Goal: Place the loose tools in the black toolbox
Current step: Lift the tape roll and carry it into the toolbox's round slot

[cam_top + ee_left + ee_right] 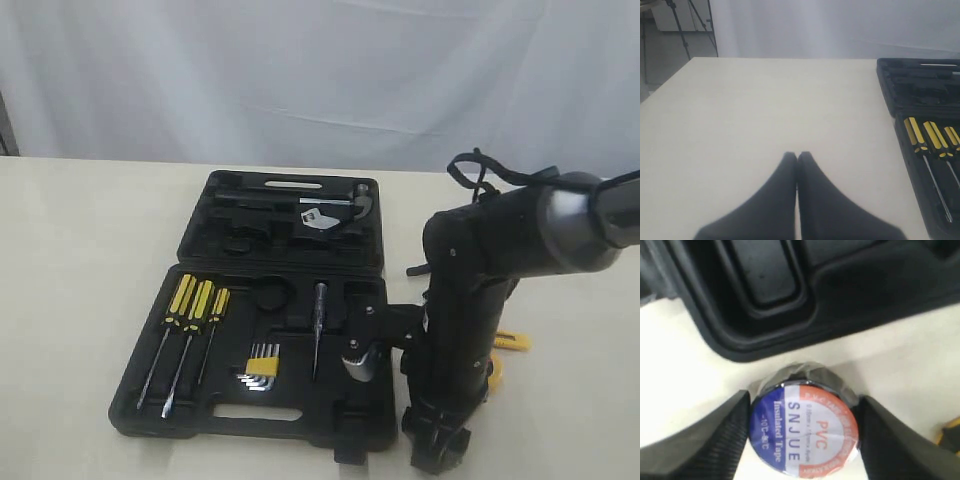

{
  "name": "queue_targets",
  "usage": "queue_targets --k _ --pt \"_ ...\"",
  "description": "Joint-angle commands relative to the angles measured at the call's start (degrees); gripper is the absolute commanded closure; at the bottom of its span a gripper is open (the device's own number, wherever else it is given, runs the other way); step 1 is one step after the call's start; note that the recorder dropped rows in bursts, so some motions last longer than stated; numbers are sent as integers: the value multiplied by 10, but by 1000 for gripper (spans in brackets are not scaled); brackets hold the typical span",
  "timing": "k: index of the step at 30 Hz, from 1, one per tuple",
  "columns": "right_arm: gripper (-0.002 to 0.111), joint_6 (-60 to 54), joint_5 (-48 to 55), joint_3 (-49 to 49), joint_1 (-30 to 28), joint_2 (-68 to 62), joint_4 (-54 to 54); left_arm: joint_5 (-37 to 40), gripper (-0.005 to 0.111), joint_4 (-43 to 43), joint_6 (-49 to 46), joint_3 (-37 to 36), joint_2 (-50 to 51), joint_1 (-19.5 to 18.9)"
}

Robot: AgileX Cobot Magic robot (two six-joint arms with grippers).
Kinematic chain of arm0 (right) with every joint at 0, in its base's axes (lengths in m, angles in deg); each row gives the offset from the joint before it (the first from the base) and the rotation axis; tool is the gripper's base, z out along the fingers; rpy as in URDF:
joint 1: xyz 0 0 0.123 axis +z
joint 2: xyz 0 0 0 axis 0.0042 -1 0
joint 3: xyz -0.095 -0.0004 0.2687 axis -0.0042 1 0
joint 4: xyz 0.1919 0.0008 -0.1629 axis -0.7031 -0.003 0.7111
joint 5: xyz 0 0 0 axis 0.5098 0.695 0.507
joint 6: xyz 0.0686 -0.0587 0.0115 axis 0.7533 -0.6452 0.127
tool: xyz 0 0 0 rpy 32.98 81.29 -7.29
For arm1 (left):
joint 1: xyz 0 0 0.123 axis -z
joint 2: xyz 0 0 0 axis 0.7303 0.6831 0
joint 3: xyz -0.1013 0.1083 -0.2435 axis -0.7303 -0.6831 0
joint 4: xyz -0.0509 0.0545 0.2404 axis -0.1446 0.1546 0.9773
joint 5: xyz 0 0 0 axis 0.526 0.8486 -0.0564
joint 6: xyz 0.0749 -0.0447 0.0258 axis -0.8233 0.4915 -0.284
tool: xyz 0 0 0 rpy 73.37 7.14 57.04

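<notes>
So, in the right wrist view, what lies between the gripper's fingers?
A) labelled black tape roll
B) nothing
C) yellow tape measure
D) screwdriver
A: the black tape roll, PVC label up, lies on the table inside the right gripper, beside the toolbox rim.

A pale cream worktop [80, 260] fills the foreground, its surface smooth, matte and evenly lit. Behind its far edge hangs a white curtain [300, 70] in soft vertical folds, closing off the whole back of the scene. The light is diffuse and casts only faint shadows. Past one corner of the worktop, a dark tripod [687, 20] stands on a grey floor [665, 55].
</notes>
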Motion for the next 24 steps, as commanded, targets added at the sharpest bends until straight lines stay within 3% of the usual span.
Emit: queue_targets --k 1,8,12,24 --pt "109 26 21 -3 -5 33 10 -5 107 -5 2 -1 -1 3" --pt "109 121 101 -57 -5 99 45 -5 107 -5 2 -1 -1 3" --pt "109 202 190 -167 -4 93 38 -5 107 -5 2 -1 -1 3" --pt "109 229 191 -489 -2 -71 -71 -5 107 -5 2 -1 -1 3"
